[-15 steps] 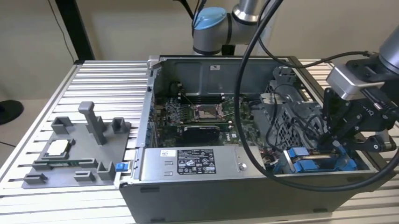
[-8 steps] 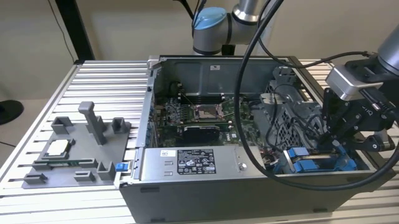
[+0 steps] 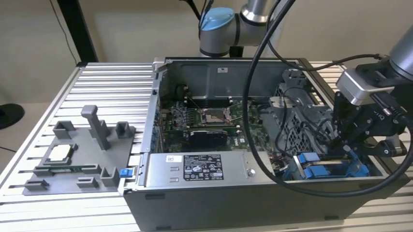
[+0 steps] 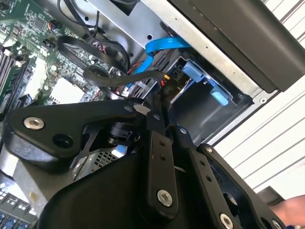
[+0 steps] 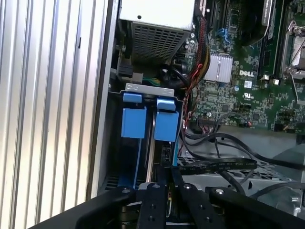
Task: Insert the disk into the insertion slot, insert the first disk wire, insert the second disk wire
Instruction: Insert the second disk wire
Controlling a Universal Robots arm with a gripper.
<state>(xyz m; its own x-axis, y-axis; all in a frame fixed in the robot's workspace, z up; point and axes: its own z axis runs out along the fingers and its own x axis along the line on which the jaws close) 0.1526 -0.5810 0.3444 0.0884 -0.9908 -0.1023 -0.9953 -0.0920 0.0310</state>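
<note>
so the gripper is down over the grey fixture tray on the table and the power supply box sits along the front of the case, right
Not quite. In the exterior view the gripper is down inside the open computer case, at the blue-railed drive bay on that view's right, not over the grey fixture tray, which lies outside the case on that view's left. The power supply box does sit along the case's front edge.

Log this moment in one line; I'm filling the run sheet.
gripper: down in case corner | at: blue slot | wires: loose beside
</note>
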